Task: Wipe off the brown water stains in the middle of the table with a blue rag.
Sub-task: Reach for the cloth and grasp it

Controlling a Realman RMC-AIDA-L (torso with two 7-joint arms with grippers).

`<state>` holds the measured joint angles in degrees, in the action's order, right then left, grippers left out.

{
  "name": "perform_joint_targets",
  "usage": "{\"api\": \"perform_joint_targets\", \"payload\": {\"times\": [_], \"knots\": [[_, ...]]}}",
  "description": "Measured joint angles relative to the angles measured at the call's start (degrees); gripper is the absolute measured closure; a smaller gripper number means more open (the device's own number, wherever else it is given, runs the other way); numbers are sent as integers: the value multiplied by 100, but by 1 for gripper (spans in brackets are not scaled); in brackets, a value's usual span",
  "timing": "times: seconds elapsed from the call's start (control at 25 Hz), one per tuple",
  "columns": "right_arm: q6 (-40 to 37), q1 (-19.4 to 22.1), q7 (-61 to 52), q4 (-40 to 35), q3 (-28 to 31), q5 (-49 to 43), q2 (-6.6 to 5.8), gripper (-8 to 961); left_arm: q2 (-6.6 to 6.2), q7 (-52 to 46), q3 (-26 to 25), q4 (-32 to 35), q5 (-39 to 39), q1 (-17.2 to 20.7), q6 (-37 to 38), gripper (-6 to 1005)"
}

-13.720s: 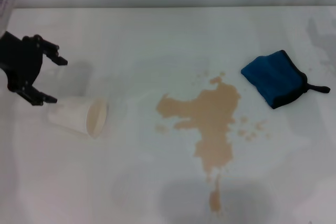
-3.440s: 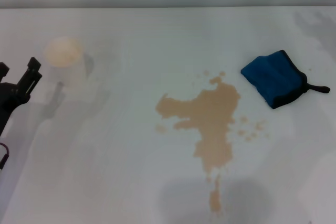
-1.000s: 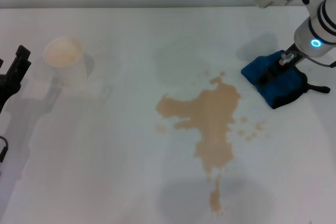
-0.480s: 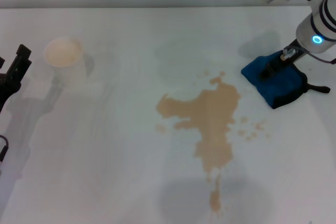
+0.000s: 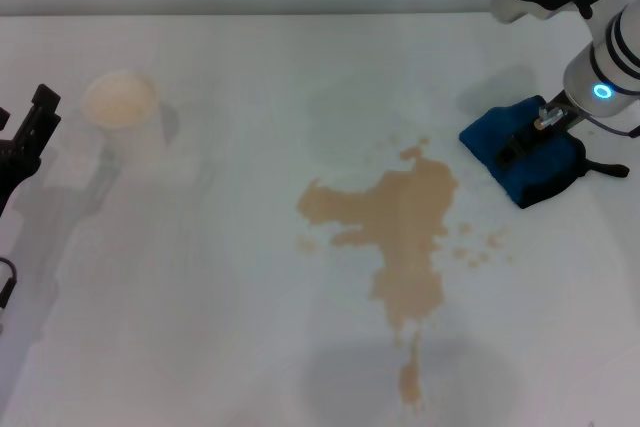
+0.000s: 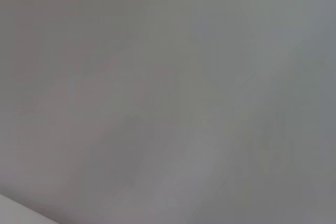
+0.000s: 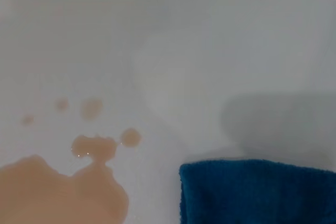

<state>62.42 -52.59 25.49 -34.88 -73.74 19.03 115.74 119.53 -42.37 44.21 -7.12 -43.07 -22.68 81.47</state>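
Your right gripper (image 5: pixel 517 144) sits down on the blue rag (image 5: pixel 535 169), can't tell if it's clamped; brown water stains (image 5: pixel 395 227) off to its left.

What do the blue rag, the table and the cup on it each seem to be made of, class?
The blue rag: soft terry-like cloth, its surface fuzzy. The table: smooth, glossy white top, perhaps laminate; liquid pools on it. The cup: white, matte, probably paper.

The blue rag (image 5: pixel 525 152) under the right gripper (image 5: pixel 520 142) is fuzzy terry cloth — matt, black-edged. The table (image 5: pixel 250 327) looks smooth and glossy; the brown water stains (image 5: pixel 395 222) glisten wetly.
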Motion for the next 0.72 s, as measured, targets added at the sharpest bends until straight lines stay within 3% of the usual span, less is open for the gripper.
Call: {"api": "perform_joint_targets", "payload": {"times": [0.36,0.56,0.72], "knots": [[-28,22,0,0,0,-14,2,315,0,-66,0,0,-11,0,11,112],[-37,21,-1,17,-18,-27,2,582,0,-77,0,0,-18,0,22,111],[-71,-3,-9,117,-69,-35,1,609,0,-78,0,0,-39,0,25,111]]}}
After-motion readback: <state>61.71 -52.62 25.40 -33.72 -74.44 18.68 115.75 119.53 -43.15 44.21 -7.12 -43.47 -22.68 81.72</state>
